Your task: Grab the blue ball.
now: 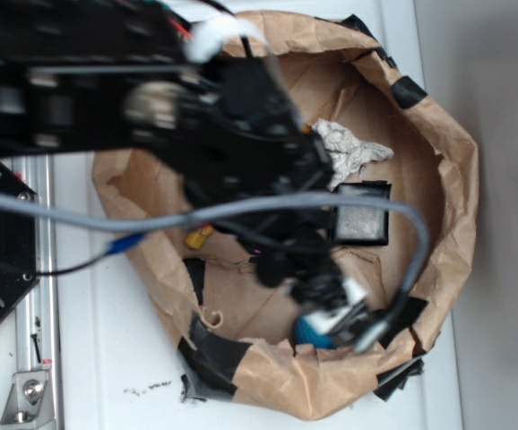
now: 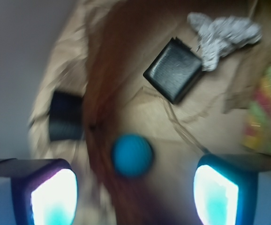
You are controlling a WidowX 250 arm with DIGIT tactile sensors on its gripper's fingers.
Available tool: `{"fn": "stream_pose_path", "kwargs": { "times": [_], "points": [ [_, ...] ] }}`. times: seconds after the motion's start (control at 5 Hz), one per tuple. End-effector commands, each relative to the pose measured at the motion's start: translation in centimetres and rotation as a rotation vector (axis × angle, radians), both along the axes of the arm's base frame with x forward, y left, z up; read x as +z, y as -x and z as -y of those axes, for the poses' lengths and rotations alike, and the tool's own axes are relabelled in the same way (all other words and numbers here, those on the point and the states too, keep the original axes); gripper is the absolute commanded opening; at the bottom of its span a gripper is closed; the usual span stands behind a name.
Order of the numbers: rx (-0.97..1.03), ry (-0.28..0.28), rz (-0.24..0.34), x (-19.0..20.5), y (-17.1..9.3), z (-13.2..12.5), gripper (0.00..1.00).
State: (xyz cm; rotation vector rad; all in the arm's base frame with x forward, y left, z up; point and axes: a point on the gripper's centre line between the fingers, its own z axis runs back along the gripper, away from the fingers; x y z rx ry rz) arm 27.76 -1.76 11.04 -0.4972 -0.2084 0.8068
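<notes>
The blue ball (image 2: 131, 155) lies on the brown paper floor of the bag (image 2: 140, 112), near the bag's wall. In the exterior view only part of the ball (image 1: 313, 333) shows, under my gripper (image 1: 340, 309) at the bag's front rim. In the wrist view my gripper (image 2: 135, 194) is open. Its two glowing pads (image 2: 56, 197) stand wide apart, left and right, and the ball sits just ahead of the gap between them, a little left of centre, touching neither pad. The wrist view is motion-blurred.
A black square box (image 2: 174, 69) and a crumpled white paper (image 2: 222, 33) lie farther in the bag (image 1: 438, 161). Black tape patches (image 1: 214, 354) mark the bag's rim. A colourful thing (image 2: 267, 105) lies at right. A small yellow piece (image 1: 198, 237) lies at left.
</notes>
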Motion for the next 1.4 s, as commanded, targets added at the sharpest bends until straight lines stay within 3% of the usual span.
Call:
{"fn": "stream_pose_path", "kwargs": {
  "times": [0.0, 0.2, 0.4, 0.6, 0.8, 1.0, 1.2],
  "points": [
    [0.038, 0.126, -0.071, -3.1, -3.0, -0.1, 1.0],
    [-0.037, 0.249, -0.229, -4.6, -0.8, 5.0, 1.0],
    [-0.092, 0.315, -0.342, -5.0, 0.7, 9.7, 1.0],
    [-0.101, 0.315, -0.398, -5.4, 0.9, 11.6, 0.0],
    [-0.085, 0.289, -0.368, -5.7, 0.8, 11.0, 0.0],
    [-0.084, 0.275, -0.294, -5.5, 0.4, 10.2, 0.0],
    [-0.057, 0.245, -0.158, -3.7, -0.2, 7.8, 0.0]
  ]
}}
